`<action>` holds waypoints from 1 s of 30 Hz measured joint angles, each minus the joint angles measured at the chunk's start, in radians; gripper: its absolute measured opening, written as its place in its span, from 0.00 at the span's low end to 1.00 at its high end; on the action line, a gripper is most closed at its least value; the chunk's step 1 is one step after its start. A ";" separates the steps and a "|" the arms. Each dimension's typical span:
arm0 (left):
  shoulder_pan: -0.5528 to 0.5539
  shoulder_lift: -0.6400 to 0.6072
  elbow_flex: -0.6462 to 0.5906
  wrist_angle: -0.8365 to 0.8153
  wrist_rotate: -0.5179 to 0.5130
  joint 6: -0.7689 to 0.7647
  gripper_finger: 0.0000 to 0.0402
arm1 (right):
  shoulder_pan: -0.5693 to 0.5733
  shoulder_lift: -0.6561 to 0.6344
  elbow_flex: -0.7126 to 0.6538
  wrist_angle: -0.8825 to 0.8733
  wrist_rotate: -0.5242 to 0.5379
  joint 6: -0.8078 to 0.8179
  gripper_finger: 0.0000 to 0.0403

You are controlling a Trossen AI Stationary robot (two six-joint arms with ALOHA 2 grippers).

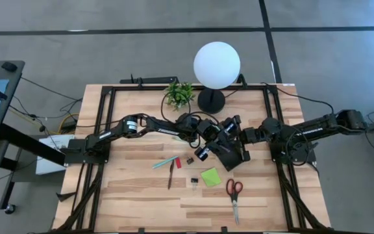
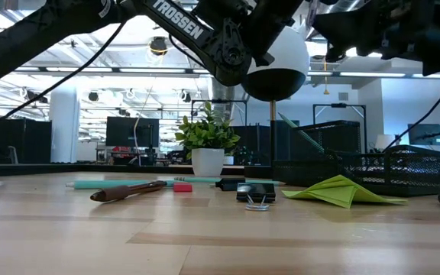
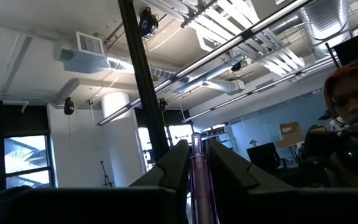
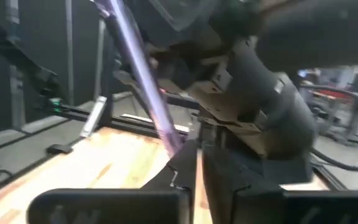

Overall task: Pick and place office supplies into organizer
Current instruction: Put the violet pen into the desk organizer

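Overhead, left hand (image 3: 194,171) pinches thin purple pen (image 3: 197,180); right hand (image 4: 194,168) nearly closed, empty, beside pen's (image 4: 143,74) other end.

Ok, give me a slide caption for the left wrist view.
Left gripper shut on a purple pen, pointed up at the ceiling, with a person beyond.

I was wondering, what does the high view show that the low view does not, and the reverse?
Only the high view shows the whole red-handled scissors, the full globe lamp and both arms meeting over the organizer. Only the low view shows the binder clip in profile, the sticky-note pad with its sheets lifted, and the room behind. Both show the potted plant, teal pen and dark pen lying on the table.
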 joint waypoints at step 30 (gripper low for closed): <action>0.091 0.167 -0.001 -0.027 -0.408 0.256 0.06 | 0.389 -0.777 0.000 -0.624 1.104 -0.071 0.00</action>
